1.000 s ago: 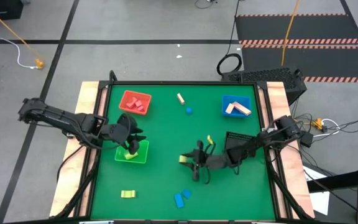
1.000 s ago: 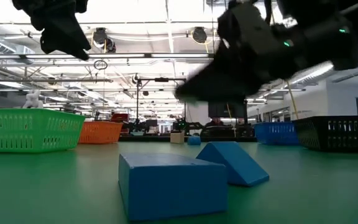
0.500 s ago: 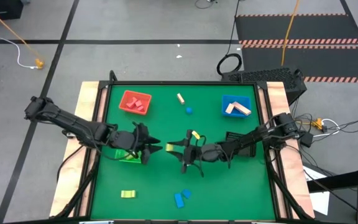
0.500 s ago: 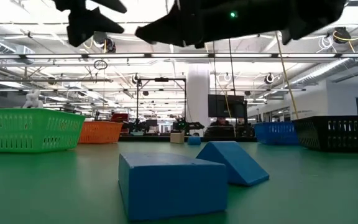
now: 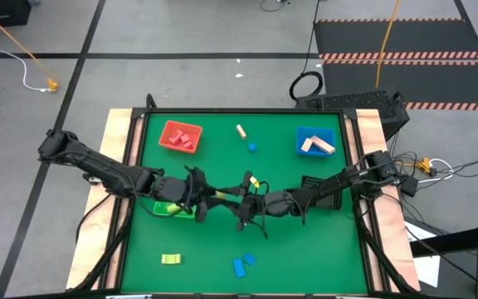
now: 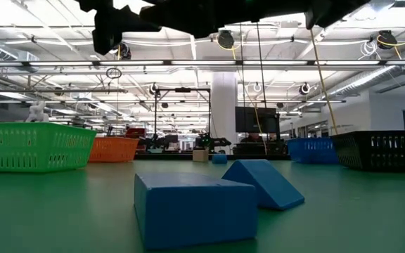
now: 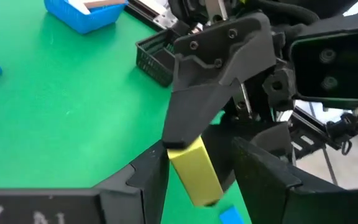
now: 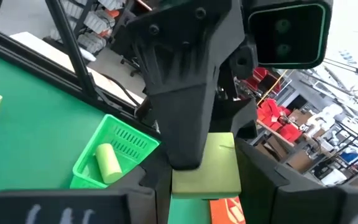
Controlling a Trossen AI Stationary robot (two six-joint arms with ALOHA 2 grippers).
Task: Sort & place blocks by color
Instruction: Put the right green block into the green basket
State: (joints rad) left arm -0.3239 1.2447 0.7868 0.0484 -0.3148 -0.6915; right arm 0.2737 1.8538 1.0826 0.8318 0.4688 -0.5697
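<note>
The right arm's fingers pinch one yellow block and the left arm's are closing on it, seen close up from the wrists

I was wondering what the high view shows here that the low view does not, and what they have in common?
Only the high view shows the left gripper and the right gripper meeting at mid-table around a yellow block, plus the red tray with red blocks, the blue tray with tan blocks, and a yellow block lying near the front edge. Only the low view shows the room beyond the table. Both show the two blue blocks near the front, the green tray and the black mesh basket.
</note>
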